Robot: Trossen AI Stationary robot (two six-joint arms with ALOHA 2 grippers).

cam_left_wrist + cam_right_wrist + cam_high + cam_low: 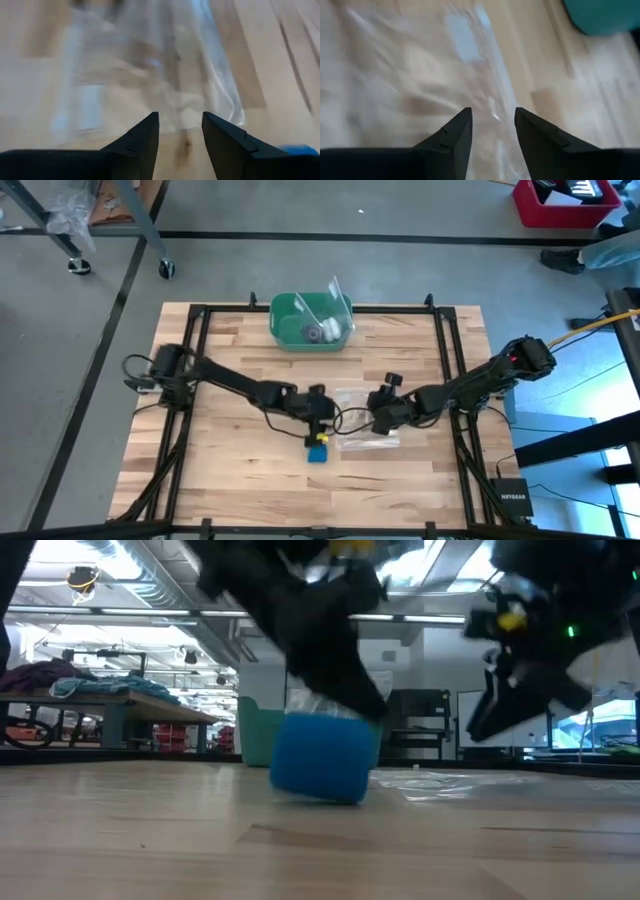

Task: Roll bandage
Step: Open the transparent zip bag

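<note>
The bandage [317, 452] is a compact bright blue roll lying on the wooden table near its middle; in the low view the roll [322, 760] rests on its side. My left gripper [318, 425] hovers just beyond it, open, with nothing between its fingers [180, 117]; a blue edge of the roll [300, 149] shows beside one finger. My right gripper [378, 418] is open over a clear plastic bag [365, 420], with only the bag below it [492, 111]. My left gripper stands close over the roll's far upper side [360, 712], but I cannot tell whether a finger touches it. Nothing sits between its fingers.
A green plastic bin [312, 320] holding a few small items stands at the table's far middle. The crumpled clear bag [150, 65] lies flat between the two grippers. Bare wood lies to the left and right of the arms and along the near edge.
</note>
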